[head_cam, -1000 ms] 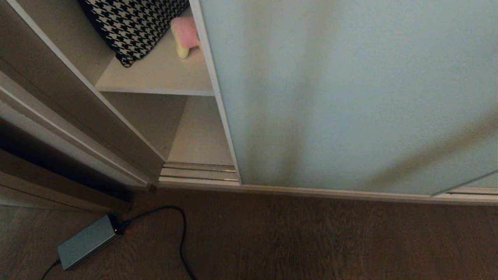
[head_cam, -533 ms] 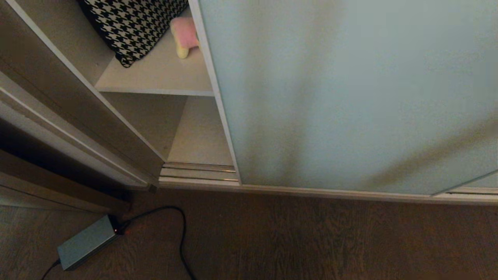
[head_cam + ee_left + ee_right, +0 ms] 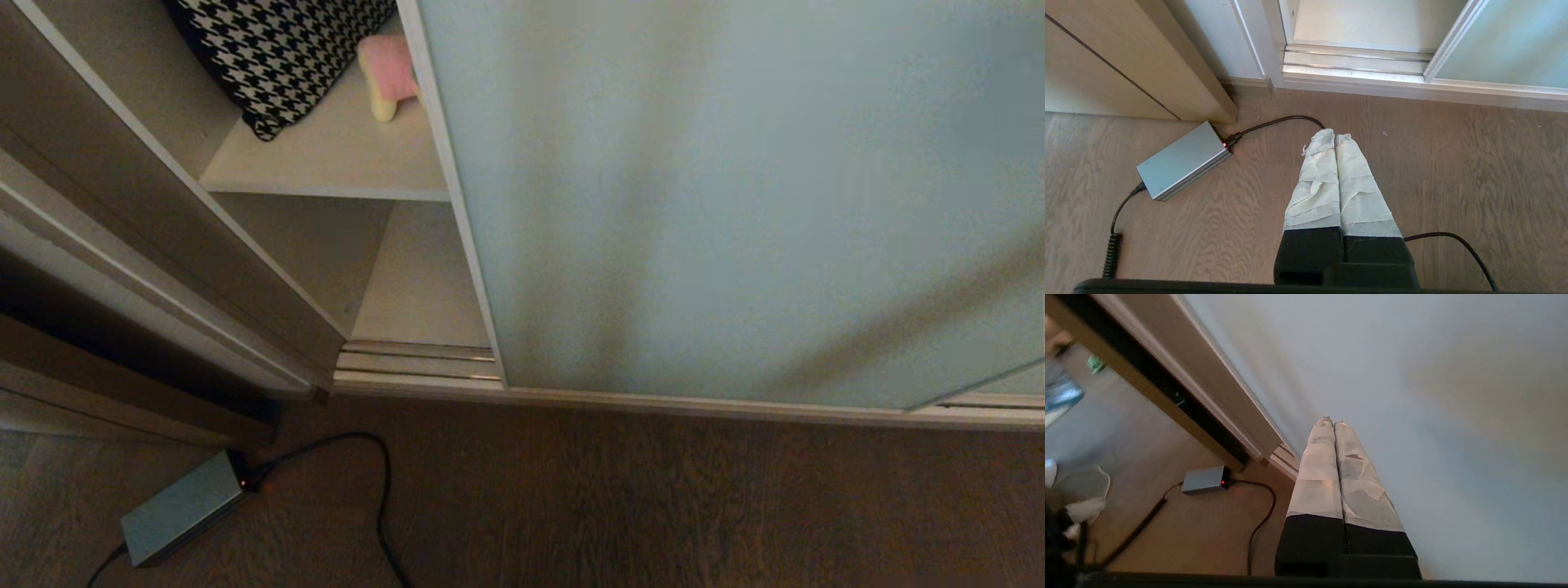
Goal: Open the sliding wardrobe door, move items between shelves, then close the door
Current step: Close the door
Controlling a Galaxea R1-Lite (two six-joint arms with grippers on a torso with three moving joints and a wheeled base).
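Observation:
The sliding wardrobe door (image 3: 735, 204), frosted pale blue-green glass, fills the middle and right of the head view and leaves a gap at the left. In that gap a pale yellow and pink plush toy (image 3: 387, 75) lies on the upper shelf (image 3: 326, 167), close to the door's edge. The lower shelf (image 3: 420, 286) below it is bare. Neither arm shows in the head view. My right gripper (image 3: 1332, 421) is shut on nothing and points at the door glass (image 3: 1433, 396). My left gripper (image 3: 1334, 134) is shut and empty, parked over the floor.
A black-and-white houndstooth cushion (image 3: 277, 49) lies on the upper shelf beside the toy. The door's floor track (image 3: 416, 363) runs along the wardrobe's base. A grey power adapter (image 3: 184, 506) with a black cable (image 3: 380, 482) lies on the wood floor at the left.
Only the shadows on the door glass have shifted a little. The door, the toy and the shelves stand as before.

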